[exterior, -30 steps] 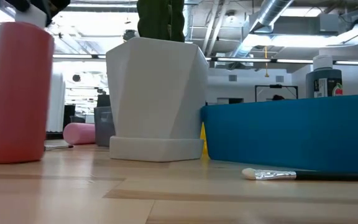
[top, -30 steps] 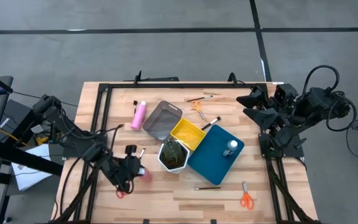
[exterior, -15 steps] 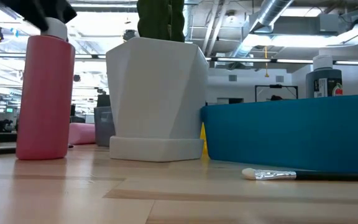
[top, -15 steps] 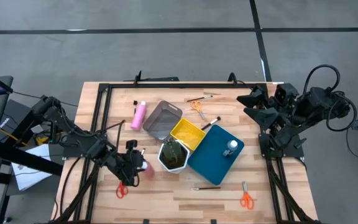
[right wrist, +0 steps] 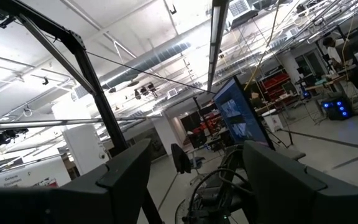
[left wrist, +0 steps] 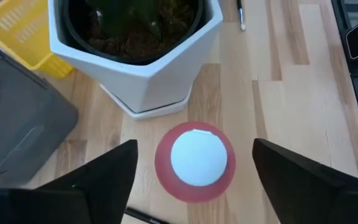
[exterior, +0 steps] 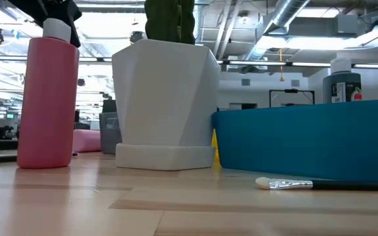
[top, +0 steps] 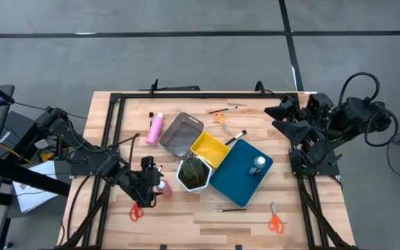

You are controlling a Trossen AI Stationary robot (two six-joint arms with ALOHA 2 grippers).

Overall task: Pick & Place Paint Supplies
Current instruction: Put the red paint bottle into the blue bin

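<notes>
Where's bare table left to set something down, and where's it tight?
Free: the strip between the blue tray and the table's right rail, and the front edge between the red scissors and the brush. Tight: centre, where the grey tray, yellow tray and white pot bunch, with the upright pink bottle under the left gripper.

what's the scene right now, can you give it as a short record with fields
left gripper: open, fingers either side of the upright pink bottle, not touching it
upright pink bottle: standing on the table beside the white hexagonal pot
second pink bottle: lying near the grey tray
blue tray: holds the small grey white-capped bottle
yellow tray: between the grey and blue trays
loose on table: brush, orange scissors
right gripper: open, raised at the table's right edge, pointing into the room
</notes>
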